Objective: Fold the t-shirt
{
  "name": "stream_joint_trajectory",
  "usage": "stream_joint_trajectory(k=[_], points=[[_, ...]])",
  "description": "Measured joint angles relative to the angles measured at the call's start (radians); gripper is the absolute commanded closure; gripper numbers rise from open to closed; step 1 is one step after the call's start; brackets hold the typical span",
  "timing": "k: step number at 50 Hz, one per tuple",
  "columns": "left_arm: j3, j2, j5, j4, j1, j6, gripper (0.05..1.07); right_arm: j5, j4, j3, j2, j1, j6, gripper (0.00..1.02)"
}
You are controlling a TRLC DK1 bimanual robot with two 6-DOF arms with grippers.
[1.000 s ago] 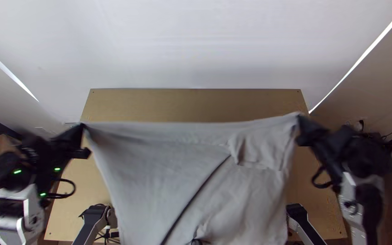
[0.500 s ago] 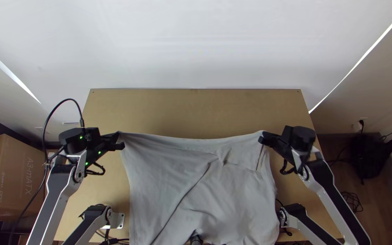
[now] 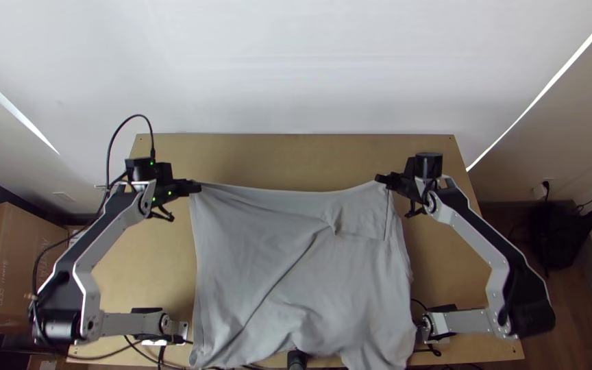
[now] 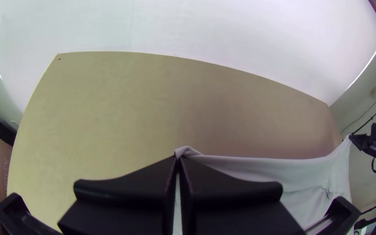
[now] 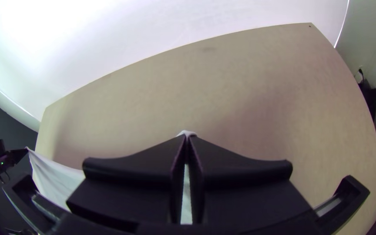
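Showed 1 grey t-shirt strung betw. 2 grippers above the far part of the counter, w/ the rest running down to the near edge betw. the arm bases. Saw L gripper clenched on the far L corner, a bit of cloth poking past the fingertips; saw R gripper clamped likewise on the far R corner, fabric pinched betw. its fingers. Left a shallow sag in the far edge, plus a long diagonal crease across the middle & a small flap near the R corner, poss. a sleeve.

Looked early in the job, prob. at spreading ahead of the 1st proper fold. Called for both corners level & at matched pace, w/ a light outward pull, enough to ease the sag w/o slipping a grip. Needed crease & flap smoothed before lowering, then a slow, even laydown. Risked trapping wrinkles underneath if dropped fast, or skewing the cloth if tugged unevenly. Best released both corners together, only after touchdown.
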Motion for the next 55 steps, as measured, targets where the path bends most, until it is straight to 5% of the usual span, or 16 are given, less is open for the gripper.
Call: stream_joint_trajectory(k=[26,55], points=[[0.557,0.493,0.0,-0.021,0.011,-0.001,1.05,-0.001,-0.001,0.486,0.427,-0.062,-0.055,1.0],[0.941,0.711,-0.002,-0.315,-0.002,-0.058,1.05,0.0,-0.261,0.989,0.752,-0.071,-0.012,1.0]])
